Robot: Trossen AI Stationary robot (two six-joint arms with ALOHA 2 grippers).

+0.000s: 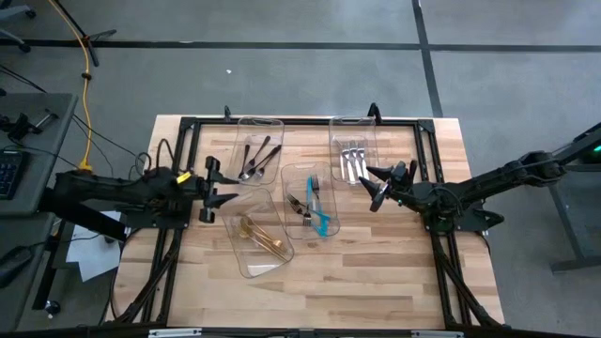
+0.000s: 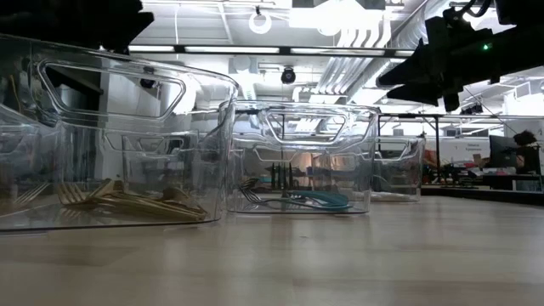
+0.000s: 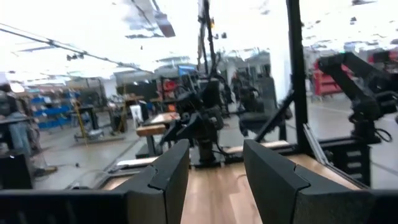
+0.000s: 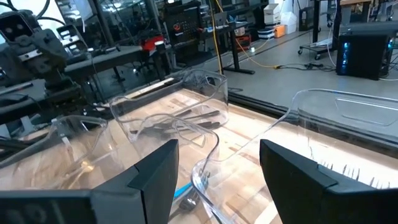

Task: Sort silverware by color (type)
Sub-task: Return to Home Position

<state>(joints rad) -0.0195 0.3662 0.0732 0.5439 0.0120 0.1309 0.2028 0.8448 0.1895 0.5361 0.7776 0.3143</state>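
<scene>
Gold forks (image 2: 127, 202) lie nearest, in the front-left bin (image 1: 263, 268). Black forks (image 1: 255, 158) sit in the far-left bin (image 1: 261, 120), silver forks (image 1: 352, 161) in the far-right bin (image 1: 352, 119), and teal-handled pieces (image 1: 321, 214) in the middle bin (image 1: 305, 167), mixed with dark forks. The sort looks unfinished. Left hand (image 1: 218, 191) and right hand (image 1: 375, 186) hang partly open and empty above the worktop (image 1: 376, 272), flanking the bins.

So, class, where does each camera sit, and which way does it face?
High: above the table, facing straight down; shows left gripper and right gripper.
Low: tabletop height, level across the bins; arm parts overhead.
Left wrist: past its own fingers, across the table.
Right wrist: past its own fingers, at the bins.
High and low share the gold forks.
</scene>
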